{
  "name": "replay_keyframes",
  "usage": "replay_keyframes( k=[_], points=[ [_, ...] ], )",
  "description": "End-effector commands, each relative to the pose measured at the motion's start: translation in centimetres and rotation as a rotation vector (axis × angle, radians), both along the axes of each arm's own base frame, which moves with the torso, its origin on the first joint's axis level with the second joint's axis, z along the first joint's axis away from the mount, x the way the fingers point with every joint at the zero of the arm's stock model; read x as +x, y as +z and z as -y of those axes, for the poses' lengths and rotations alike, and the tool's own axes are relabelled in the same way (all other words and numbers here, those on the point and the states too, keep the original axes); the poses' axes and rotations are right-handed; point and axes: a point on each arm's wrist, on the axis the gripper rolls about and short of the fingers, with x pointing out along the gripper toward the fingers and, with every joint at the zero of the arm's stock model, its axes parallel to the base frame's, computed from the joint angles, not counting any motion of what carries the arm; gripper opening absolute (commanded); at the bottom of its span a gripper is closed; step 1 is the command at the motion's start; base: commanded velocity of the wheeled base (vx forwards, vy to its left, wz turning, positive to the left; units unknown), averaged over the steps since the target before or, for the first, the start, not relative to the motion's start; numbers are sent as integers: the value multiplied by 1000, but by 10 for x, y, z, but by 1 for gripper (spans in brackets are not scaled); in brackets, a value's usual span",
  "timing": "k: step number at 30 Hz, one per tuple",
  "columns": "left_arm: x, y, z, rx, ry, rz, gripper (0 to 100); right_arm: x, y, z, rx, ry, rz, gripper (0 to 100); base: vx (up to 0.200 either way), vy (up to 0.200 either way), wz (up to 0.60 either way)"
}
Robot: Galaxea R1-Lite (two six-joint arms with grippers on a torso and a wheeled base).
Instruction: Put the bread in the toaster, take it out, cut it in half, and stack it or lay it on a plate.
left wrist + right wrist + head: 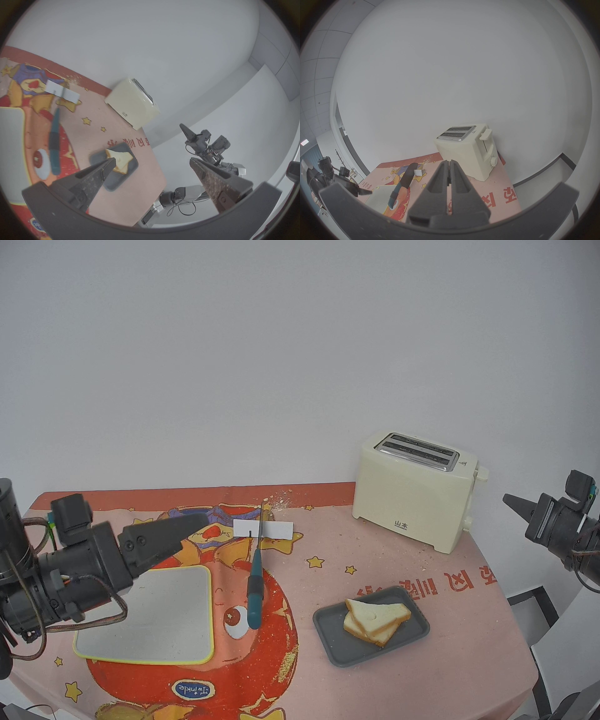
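Two bread halves (377, 616) stacked on one plate (336, 645).

Dark grey left gripper (199, 521), long tapered jaws with screws (142, 541), looped brown cables (94, 621), matching right gripper (509, 499), teal tab (591, 490)

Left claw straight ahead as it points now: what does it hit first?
Likely the toaster; the left claw looks raised enough to pass over the knife and white card, though its height is unclear.
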Motion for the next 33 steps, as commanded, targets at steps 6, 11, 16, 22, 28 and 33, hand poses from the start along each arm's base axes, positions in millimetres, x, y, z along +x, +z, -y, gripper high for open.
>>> replay_keyframes(
  k=[6, 11, 16, 22, 28, 33],
  points=[
    [-25, 11, -13, -10, 11, 111, 100, 0, 1, 0, -9, 1, 6, 0, 0, 0, 0],
    [-24, 10, -14, -11, 17, 106, 100, 1, 0, 1, -10, -3, 3, 0, 0, 160, 0],
    [-24, 10, -14, -10, 16, 107, 100, 1, 0, 1, -10, -5, 1, 0, 0, 200, 0],
    [-24, 13, -14, -14, 17, 122, 100, 1, 0, 1, -10, -6, 1, 0, 0, 200, 0],
    [-25, 14, -15, -14, 20, 130, 100, 0, 0, 2, -11, -6, 3, 0, 0, 200, 0],
    [-33, 19, -19, -27, 21, 161, 100, 0, 0, 2, -12, -9, 2, 0, 40, 200, 0]
  ],
)
